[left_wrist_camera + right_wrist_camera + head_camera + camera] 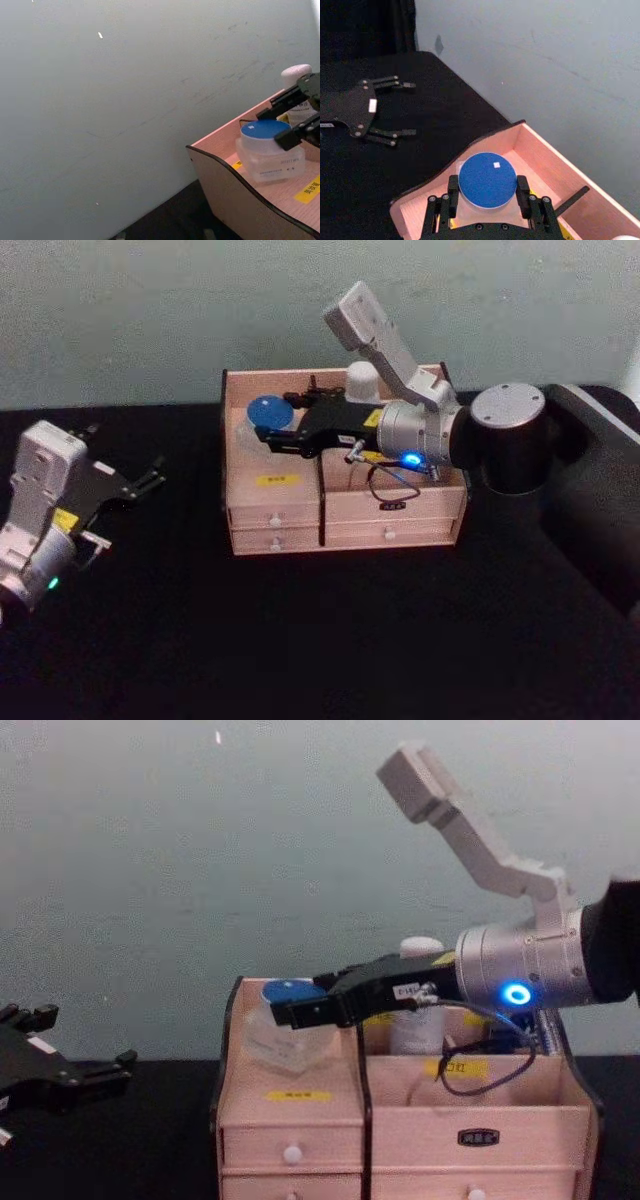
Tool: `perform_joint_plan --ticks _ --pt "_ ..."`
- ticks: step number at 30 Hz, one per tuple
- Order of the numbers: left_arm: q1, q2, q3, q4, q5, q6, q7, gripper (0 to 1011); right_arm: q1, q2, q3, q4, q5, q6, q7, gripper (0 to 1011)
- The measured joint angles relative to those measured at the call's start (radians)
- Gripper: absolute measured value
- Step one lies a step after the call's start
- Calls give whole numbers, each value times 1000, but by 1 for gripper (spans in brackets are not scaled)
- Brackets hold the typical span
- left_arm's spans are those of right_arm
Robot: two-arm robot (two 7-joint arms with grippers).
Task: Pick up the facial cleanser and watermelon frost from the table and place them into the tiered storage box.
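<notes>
The 2 fingers (522, 189) of the right gripper (488, 182) pinch the blue-lidded jar (487, 172) across its lid, low in the rear left compartment of the tiered storage box (390, 508). The jar lies directly between them, so letting go looks next. The left gripper (410, 109), spread and empty, rests near the table's (300, 640) left edge.
</notes>
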State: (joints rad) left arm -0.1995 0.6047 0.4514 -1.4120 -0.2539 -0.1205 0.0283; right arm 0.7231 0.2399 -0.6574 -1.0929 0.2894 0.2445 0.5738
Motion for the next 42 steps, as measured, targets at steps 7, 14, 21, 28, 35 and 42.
perform_joint_plan --ticks 7,14,21,28,35,42 --pt "0 0 0 0 0 0 0 1001 11 -11 -9 19 -25 3 -2 705" --pt "0 0 0 0 0 0 0 1001 10 -10 -8 19 -23 4 -3 705" --pt "0 0 0 0 0 0 0 1001 9 -10 -7 18 -20 4 -3 766" --pt "0 0 0 0 0 0 0 1001 9 -9 -6 17 -18 4 -3 953" --pt "0 0 0 0 0 0 0 1001 8 -9 -5 16 -18 4 -3 1000" --pt "0 0 0 0 0 0 0 1001 -5 -2 9 -16 -14 -5 -2 1000"
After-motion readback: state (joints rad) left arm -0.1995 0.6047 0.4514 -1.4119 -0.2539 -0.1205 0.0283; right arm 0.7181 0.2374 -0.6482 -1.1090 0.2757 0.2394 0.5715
